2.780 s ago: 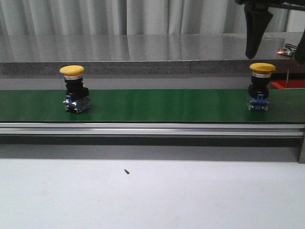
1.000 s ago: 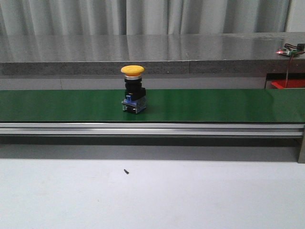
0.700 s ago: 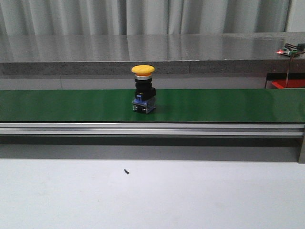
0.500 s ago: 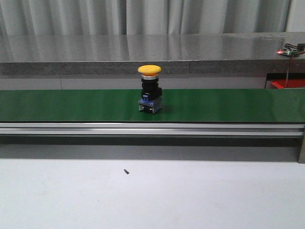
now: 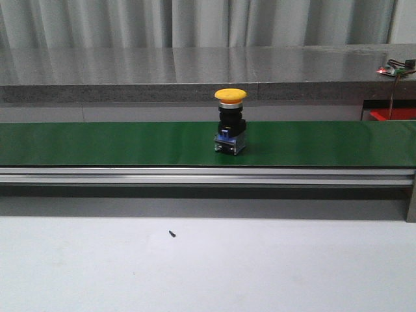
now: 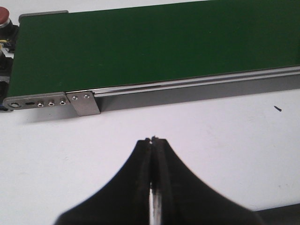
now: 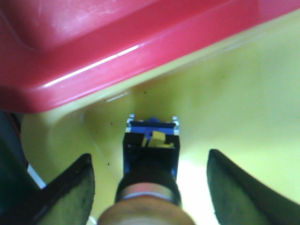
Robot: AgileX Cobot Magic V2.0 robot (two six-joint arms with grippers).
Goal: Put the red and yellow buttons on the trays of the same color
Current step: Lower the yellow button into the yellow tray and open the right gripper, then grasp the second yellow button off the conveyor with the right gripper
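Standing upright on the green belt (image 5: 97, 143): one yellow button (image 5: 231, 130), now a little right of the belt's middle. Carried rightward since a half second ago, when at the middle, and further left again a second back. Gone from the belt: the second button seen at its right end nearly three seconds ago, along with the dark arm above it. Bare green on both sides of the button, more to the left; clear of the belt's front metal rail (image 5: 208, 174) and of its back edge. Beyond the belt's right end, a sliver of red tray (image 5: 392, 115). In front of the rail, white table (image 5: 260, 266) with only a small dark speck (image 5: 172, 233).

Away from the belt: another button (image 7: 151, 159), yellow-capped, blue-based, standing in the yellow tray (image 7: 243, 93), just beside the red tray's rim (image 7: 117, 51). Right hand (image 7: 150, 180) spread wide around that button, fingers (image 7: 232, 187) apart from it on either side. Left hand (image 6: 153, 140) pressed closed, empty, above the table near the belt's end bracket (image 6: 84, 103).
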